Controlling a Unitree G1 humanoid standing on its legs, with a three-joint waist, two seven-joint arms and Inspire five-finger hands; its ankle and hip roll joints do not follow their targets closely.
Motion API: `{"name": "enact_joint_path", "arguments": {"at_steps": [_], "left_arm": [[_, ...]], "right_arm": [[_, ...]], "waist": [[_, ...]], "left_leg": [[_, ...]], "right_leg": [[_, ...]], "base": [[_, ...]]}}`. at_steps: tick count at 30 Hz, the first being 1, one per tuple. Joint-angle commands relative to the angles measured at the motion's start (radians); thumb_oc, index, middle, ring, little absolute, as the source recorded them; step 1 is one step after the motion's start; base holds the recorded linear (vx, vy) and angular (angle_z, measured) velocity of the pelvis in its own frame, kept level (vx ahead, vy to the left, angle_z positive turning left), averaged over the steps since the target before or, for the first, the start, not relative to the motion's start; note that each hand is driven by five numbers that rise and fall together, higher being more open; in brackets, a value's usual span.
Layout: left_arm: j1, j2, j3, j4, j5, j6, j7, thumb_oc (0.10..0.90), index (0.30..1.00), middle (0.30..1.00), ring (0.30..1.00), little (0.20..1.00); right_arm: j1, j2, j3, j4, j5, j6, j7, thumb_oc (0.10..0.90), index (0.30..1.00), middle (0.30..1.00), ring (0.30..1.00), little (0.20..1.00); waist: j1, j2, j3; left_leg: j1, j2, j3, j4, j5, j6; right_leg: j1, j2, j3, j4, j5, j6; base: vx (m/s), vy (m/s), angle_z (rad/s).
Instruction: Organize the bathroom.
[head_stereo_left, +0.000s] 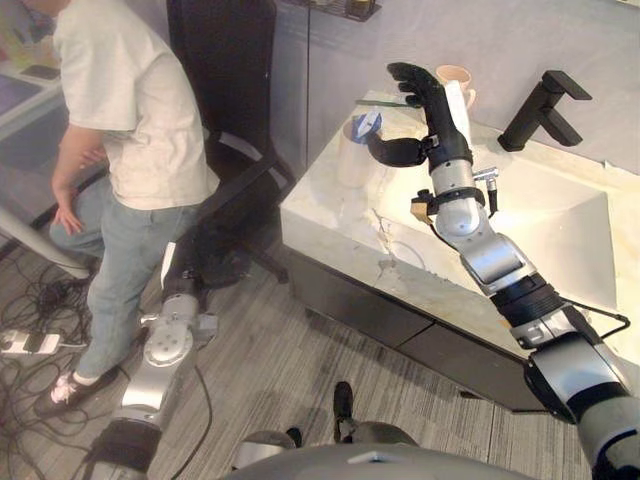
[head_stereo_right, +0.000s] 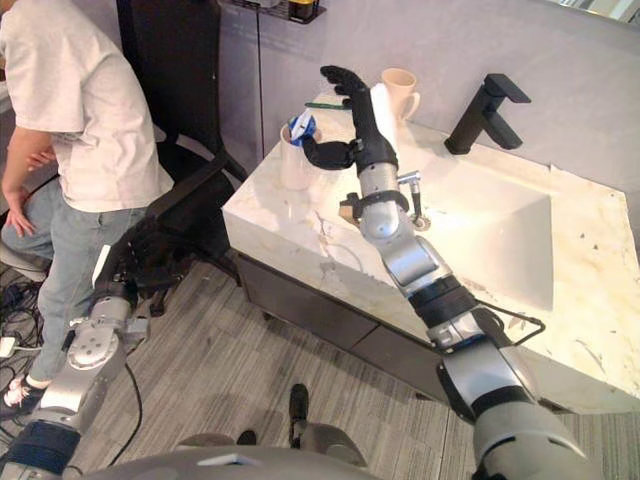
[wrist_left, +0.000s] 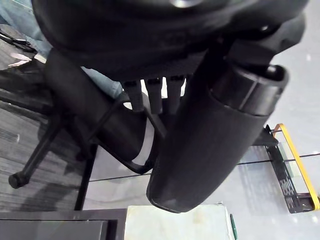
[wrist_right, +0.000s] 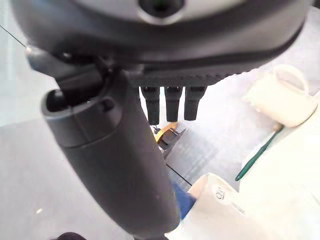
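My right hand (head_stereo_left: 443, 128) is raised over the back left of the marble counter (head_stereo_left: 330, 215), open, with nothing in it. Its thumb (head_stereo_left: 388, 151) reaches towards a white cup (head_stereo_left: 353, 155) with a blue item (head_stereo_left: 368, 124) inside. The cup also shows close under the thumb in the right wrist view (wrist_right: 220, 210). A green toothbrush (head_stereo_left: 385, 102) lies on the counter behind the cup, beside a cream mug (head_stereo_left: 455, 78). My left hand (head_stereo_right: 140, 250) hangs low by the black chair, its fingers (wrist_left: 150, 95) relaxed and empty.
A black faucet (head_stereo_left: 545, 110) stands behind the sink basin (head_stereo_left: 545, 225). A person (head_stereo_left: 120, 130) sits on the left next to a black office chair (head_stereo_left: 230, 90). A power strip (head_stereo_left: 25, 342) and cords lie on the floor there. A wire shelf (head_stereo_left: 345, 8) hangs on the wall.
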Motion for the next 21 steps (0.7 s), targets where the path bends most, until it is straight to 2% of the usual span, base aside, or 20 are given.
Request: {"name": "enact_joint_path", "arguments": {"at_steps": [1, 13, 17, 21], "left_arm": [[-0.004, 0.026, 0.005, -0.040, 0.046, -0.116, 0.031, 0.800, 0.900, 0.900, 0.900, 0.900], [-0.028, 0.008, 0.003, -0.004, 0.040, -0.092, 0.120, 0.800, 0.900, 0.900, 0.900, 0.900], [-0.030, -0.010, 0.003, 0.054, 0.047, -0.104, 0.155, 0.800, 0.900, 0.900, 0.900, 0.900], [-0.031, -0.022, 0.002, 0.136, 0.021, -0.103, 0.182, 0.800, 0.900, 0.900, 0.900, 0.900]], "right_arm": [[-0.099, -0.010, -0.072, 0.012, 0.010, -0.034, -0.027, 0.800, 0.900, 0.900, 0.900, 0.900], [-0.118, -0.025, -0.068, 0.046, 0.060, 0.032, -0.022, 0.800, 0.900, 0.900, 0.900, 0.900], [-0.107, -0.037, -0.081, 0.042, 0.070, 0.020, -0.044, 0.800, 0.900, 0.900, 0.900, 0.900], [-0.058, -0.074, -0.144, -0.007, 0.095, -0.015, -0.085, 0.800, 0.900, 0.900, 0.900, 0.900]], "waist": [[0.000, -0.024, -0.104], [-0.010, -0.028, -0.093], [-0.022, -0.028, -0.091], [-0.046, -0.026, -0.088]], "left_leg": [[-0.076, -0.013, 0.041, 0.017, -0.009, 0.031], [-0.077, -0.025, 0.052, 0.015, -0.011, 0.045], [-0.076, -0.029, 0.061, 0.011, -0.011, 0.052], [-0.075, -0.033, 0.079, 0.008, -0.012, 0.060]], "right_leg": [[0.062, -0.040, 0.025, 0.001, -0.103, 0.073], [0.056, -0.041, 0.048, -0.002, -0.088, 0.080], [0.048, -0.042, 0.058, -0.002, -0.079, 0.085], [0.032, -0.040, 0.078, 0.002, -0.067, 0.094]], "base": [[-0.04, 0.033, -0.03], [-0.09, 0.041, -0.06], [-0.14, 0.066, -0.16], [-0.17, 0.075, -0.20]]}}
